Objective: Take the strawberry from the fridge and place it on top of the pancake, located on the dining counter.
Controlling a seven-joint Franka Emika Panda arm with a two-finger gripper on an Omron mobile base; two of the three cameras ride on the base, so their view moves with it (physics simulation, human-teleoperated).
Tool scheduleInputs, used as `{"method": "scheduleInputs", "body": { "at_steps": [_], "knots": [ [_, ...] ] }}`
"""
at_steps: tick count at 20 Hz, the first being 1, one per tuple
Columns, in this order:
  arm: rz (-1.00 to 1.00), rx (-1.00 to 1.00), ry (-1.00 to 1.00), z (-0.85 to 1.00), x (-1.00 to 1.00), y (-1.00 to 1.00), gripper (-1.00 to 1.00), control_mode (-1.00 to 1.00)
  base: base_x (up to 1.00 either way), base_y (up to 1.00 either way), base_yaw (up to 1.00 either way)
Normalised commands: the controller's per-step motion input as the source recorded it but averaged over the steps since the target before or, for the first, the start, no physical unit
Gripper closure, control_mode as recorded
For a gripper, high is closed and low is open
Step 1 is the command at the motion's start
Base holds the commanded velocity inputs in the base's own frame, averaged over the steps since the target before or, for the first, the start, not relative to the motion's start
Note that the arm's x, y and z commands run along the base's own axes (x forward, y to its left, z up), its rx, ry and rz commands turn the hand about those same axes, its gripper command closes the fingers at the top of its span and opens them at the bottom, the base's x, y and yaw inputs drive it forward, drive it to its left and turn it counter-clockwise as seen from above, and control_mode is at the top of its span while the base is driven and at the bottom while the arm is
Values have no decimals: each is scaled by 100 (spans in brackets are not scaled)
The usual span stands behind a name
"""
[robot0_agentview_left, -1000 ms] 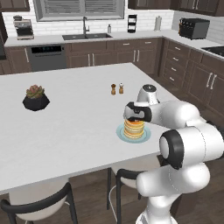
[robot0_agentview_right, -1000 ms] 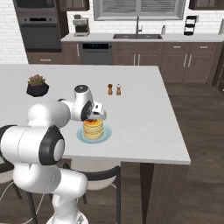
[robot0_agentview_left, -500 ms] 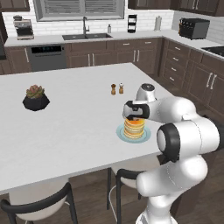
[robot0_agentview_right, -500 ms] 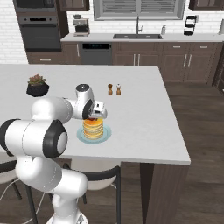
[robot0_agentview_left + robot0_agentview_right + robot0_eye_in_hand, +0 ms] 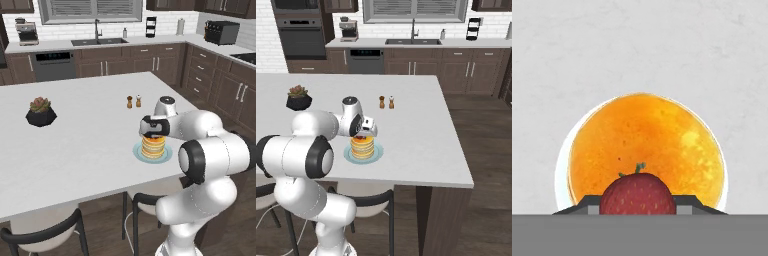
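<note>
Plant pot [image 5: 41, 113]: far left on the white bench [image 5: 75, 150], well apart from my work; both base views show it, dark pot with a reddish-green top.
Shakers [image 5: 133, 101]: two small ones side by side on the bench beyond the plate; what they hold is too small to tell.
Plate [image 5: 378, 155]: pale blue, near the bench's front edge; the hand view gives just a thin pale rim around the stack.
Pancake [image 5: 644, 145]: golden stack on the plate. From the left base its side layers show below my hand; the hand view looks straight down on its round top.
Claw [image 5: 637, 204]: clenched on the strawberry, directly over the pancake. The base views show only the dark hand above the stack [image 5: 154, 127], so the fingers are hidden there. In the hand view the two tips are cut off low, one at each side of the fruit.
Strawberry [image 5: 637, 195]: red, seeded, small green stem up, held between my fingers above the middle of the pancake top. Its lower half is hidden by the grey body of my hand, so I cannot tell whether it touches the pancake. The right base shows a small red spot [image 5: 360, 136] under my hand, just over the stack; in the left base a bit of dark red shows there too.
</note>
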Motion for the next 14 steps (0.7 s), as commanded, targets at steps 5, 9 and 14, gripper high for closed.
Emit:
{"method": "scheduleInputs", "body": {
  "at_steps": [5, 9, 14],
  "knots": [
    [0, 0, 1, -4, 0, 0, 100, -100, 0, 0, 0],
    [0, 0, 0, -1, 0, -1, 100, -100, 0, 0, 0],
    [0, 0, 0, -13, 0, 0, 100, -100, 0, 0, 0]
  ]
}}
